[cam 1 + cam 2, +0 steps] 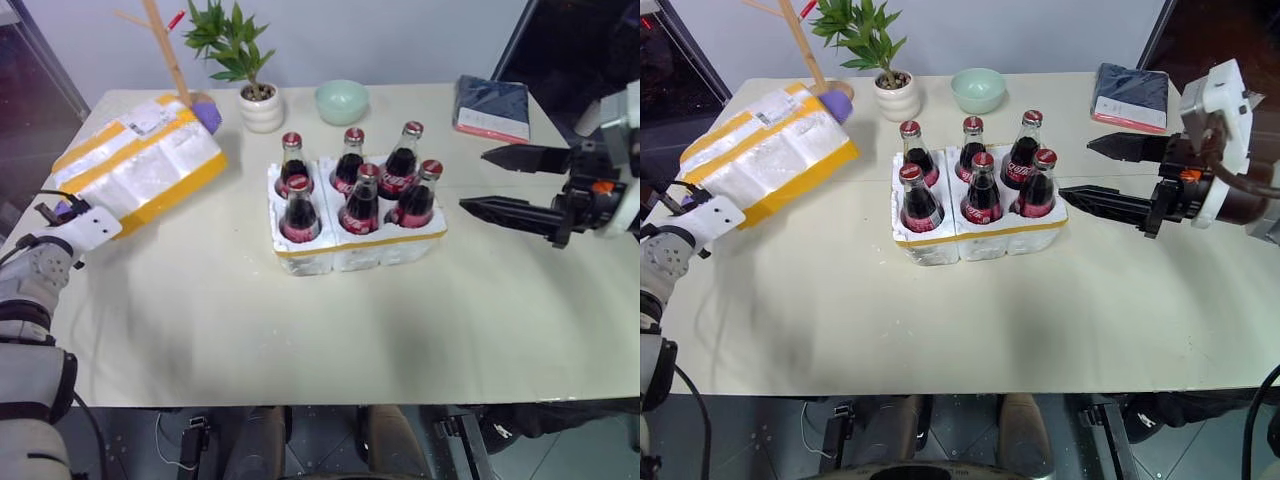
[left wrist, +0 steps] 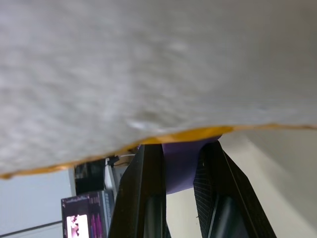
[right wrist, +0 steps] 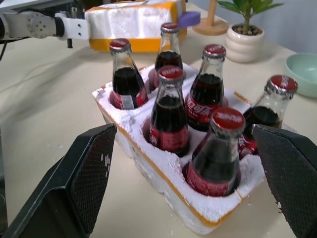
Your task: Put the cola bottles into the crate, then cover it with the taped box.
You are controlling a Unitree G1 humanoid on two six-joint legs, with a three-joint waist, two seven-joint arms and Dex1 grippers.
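All six cola bottles (image 1: 358,190) stand in the crate (image 1: 352,248) mid-worktop (image 1: 300,330). The left pincer (image 2: 181,168), closed under the tilted taped box (image 1: 140,160), is largely hidden there. The right pincer (image 1: 478,180) gapes wide, empty.

Six cola bottles (image 1: 357,185) upright in crate (image 1: 345,250); taped box (image 1: 140,160) tilted.

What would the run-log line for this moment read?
cola bottles: all six in crate | taped box: tilted, near end raised, left tool shut on its edge | right tool: open beside crate | cover: pending
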